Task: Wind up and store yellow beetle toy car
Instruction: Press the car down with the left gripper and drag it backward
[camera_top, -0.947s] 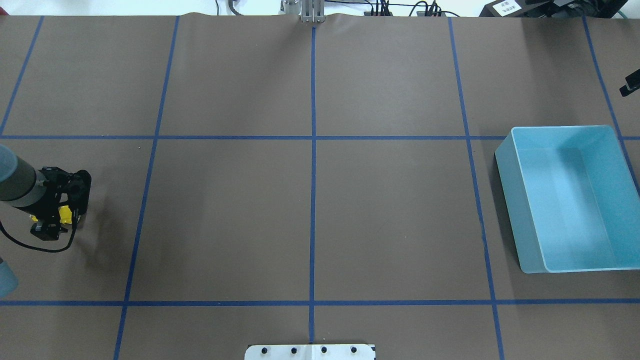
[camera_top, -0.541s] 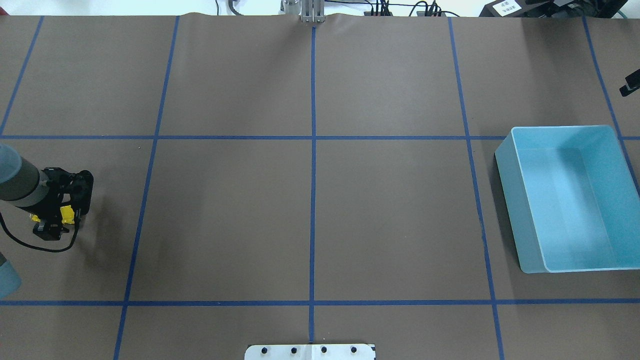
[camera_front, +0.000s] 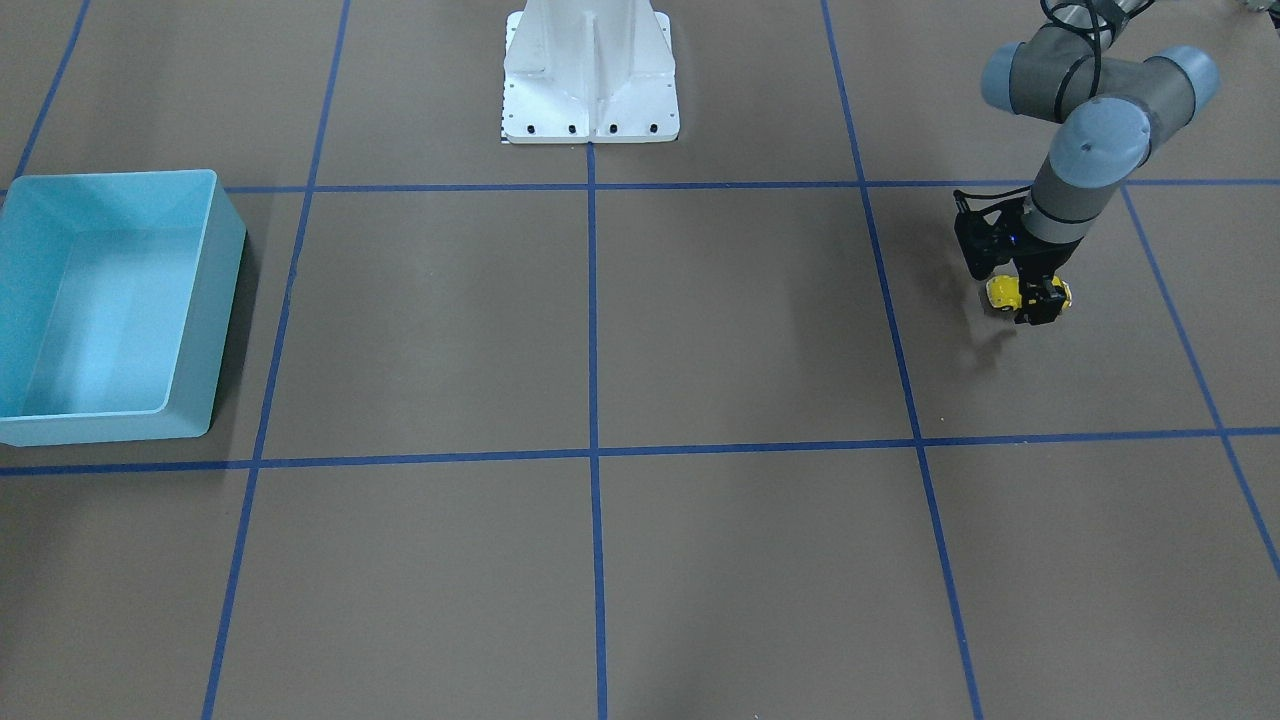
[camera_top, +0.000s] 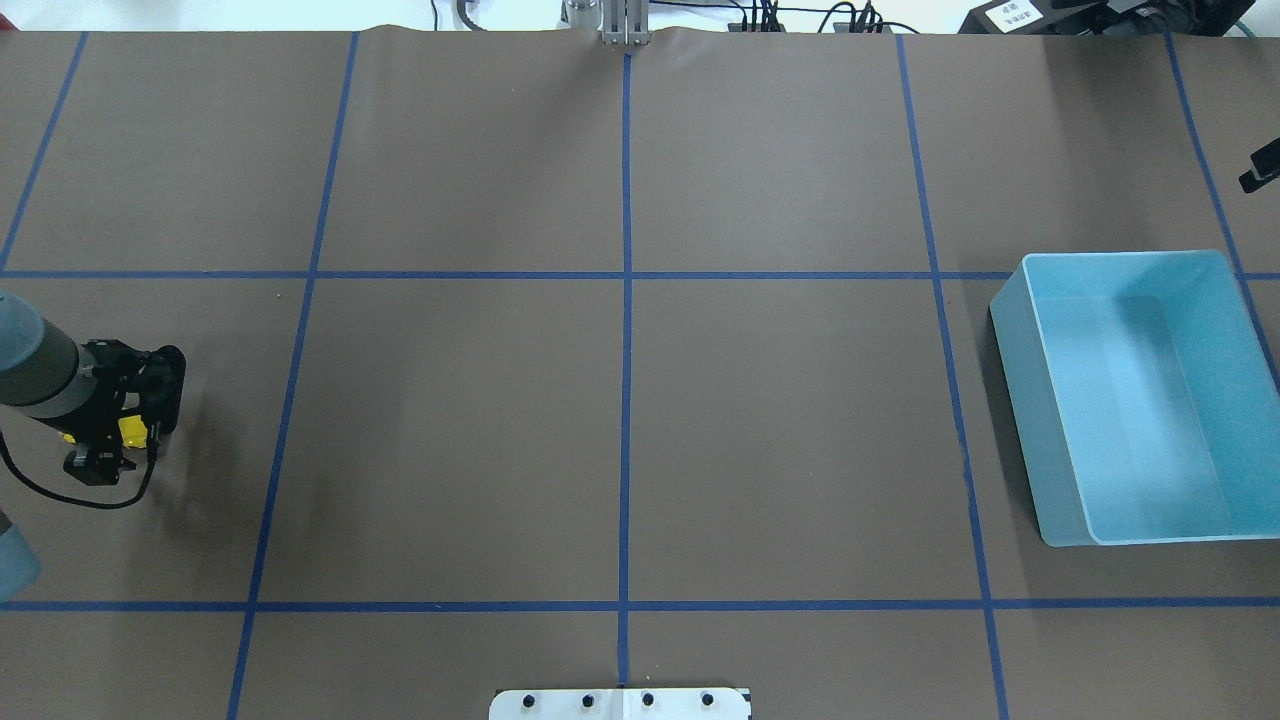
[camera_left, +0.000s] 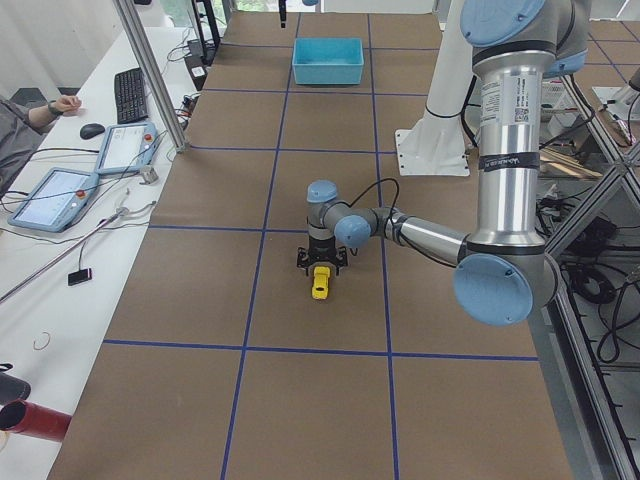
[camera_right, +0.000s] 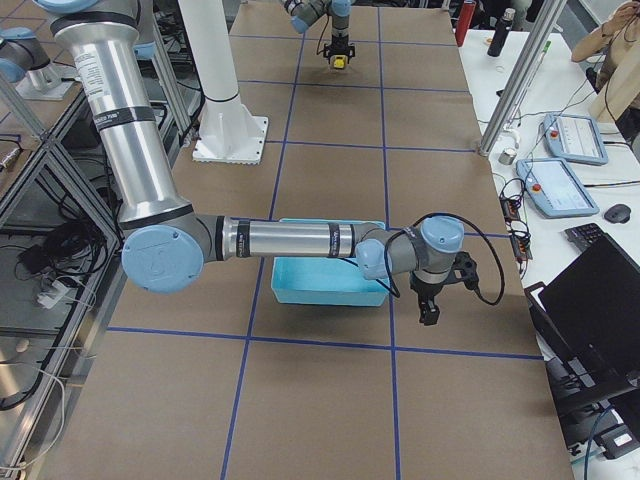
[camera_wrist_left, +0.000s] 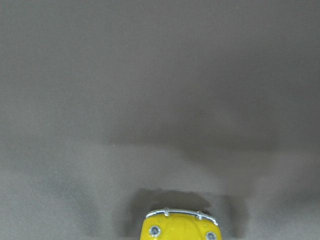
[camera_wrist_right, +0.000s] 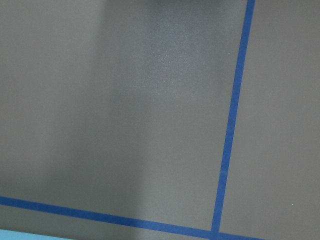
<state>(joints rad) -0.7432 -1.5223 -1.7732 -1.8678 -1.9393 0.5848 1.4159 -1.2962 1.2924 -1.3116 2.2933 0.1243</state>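
Note:
The yellow beetle toy car (camera_top: 132, 430) is at the table's far left, low over the brown surface or on it. My left gripper (camera_top: 104, 443) is just starting to close on it from above, and yellow shows on both sides of the fingers. The car also shows in the front-facing view (camera_front: 1001, 292), in the left view (camera_left: 320, 284) and at the bottom edge of the left wrist view (camera_wrist_left: 180, 227). The blue bin (camera_top: 1020, 400) stands at the far right with nothing in it. My right gripper (camera_right: 428, 305) hangs low beside the bin; I cannot tell whether it is open or shut.
The white robot base plate (camera_front: 590, 100) sits at the middle of the robot's side. Blue tape lines (camera_top: 626, 300) divide the brown table cover. Monitors, a keyboard and operators' hands (camera_left: 60, 103) are on a side desk beyond the table's edge.
My left gripper has barely moved. The bin has not moved.

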